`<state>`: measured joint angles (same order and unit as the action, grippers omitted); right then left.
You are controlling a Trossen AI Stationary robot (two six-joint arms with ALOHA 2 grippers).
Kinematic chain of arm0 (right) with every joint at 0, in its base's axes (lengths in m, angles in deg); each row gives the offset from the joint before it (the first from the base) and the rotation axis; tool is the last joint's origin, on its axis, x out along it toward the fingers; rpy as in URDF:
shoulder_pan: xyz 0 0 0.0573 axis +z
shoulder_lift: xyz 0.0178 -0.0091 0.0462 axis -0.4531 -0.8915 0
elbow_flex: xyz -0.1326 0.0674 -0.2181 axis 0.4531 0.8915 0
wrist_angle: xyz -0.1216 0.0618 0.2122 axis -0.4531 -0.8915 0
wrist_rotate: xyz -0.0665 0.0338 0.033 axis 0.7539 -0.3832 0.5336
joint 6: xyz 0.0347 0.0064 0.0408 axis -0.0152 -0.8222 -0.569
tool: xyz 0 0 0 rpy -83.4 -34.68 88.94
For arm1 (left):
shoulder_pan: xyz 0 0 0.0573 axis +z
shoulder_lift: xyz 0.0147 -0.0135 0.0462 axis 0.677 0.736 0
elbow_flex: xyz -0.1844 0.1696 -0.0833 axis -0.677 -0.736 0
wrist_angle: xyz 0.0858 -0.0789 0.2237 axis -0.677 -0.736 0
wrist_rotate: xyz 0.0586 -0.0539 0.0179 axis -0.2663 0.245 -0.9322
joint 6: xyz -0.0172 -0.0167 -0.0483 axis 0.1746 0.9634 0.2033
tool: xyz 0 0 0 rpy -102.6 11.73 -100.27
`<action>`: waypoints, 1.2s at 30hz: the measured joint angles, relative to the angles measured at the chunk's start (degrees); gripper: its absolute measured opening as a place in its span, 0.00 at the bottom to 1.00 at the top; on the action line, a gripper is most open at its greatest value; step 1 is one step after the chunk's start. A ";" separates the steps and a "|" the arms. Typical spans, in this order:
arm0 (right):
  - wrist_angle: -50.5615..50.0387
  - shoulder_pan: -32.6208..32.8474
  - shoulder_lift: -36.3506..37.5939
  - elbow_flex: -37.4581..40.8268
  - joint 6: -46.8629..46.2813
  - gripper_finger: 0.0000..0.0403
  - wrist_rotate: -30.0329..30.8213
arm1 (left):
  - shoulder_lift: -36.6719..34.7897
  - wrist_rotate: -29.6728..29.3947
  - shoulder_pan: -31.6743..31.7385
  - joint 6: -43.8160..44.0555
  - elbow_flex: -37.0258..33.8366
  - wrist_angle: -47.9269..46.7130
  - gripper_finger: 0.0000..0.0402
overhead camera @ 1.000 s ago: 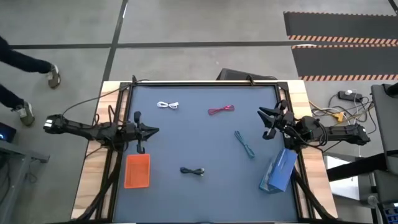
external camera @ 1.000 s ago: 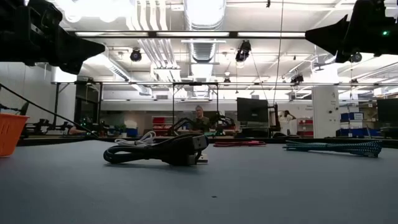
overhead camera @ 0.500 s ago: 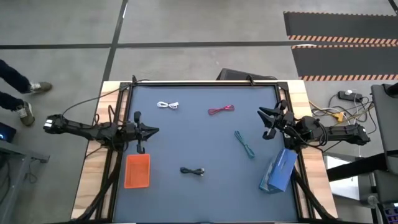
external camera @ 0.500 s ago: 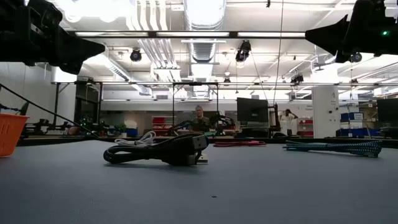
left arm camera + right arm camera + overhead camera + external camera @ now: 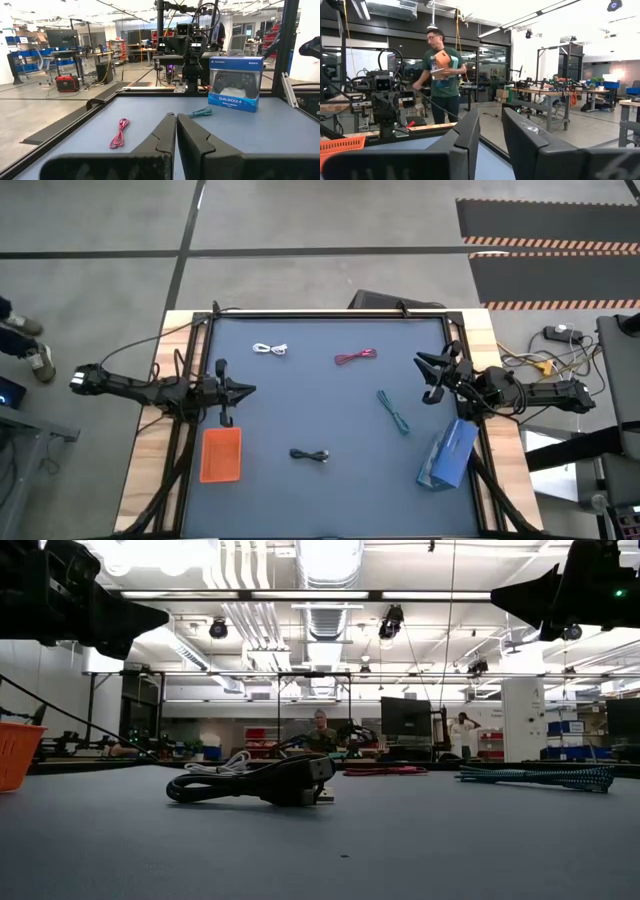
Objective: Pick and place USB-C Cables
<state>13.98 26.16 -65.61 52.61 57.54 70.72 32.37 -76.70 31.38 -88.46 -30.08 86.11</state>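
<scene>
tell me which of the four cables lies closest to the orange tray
The black cable, just right of the orange tray in the high view; the white, pink and teal ones lie farther off.

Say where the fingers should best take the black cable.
Probably from straight above, across the middle of the black cable. It lies flat as a short bundle running left to right with bare mat around it, so fingers closing across its narrow width should catch every strand.

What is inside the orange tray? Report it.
In the high view the orange tray shows only its own orange floor; none of the four cables lies in it. In the low view only its rim shows at the edge, so its inside is hidden there.
</scene>
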 joint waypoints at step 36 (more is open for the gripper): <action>0.00 0.00 0.01 0.00 0.00 0.21 -0.02 | -0.01 0.00 0.00 -0.01 0.00 0.00 0.00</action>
<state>13.98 26.16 -65.61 52.61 57.54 70.70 32.36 -76.70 31.38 -88.47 -30.08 86.11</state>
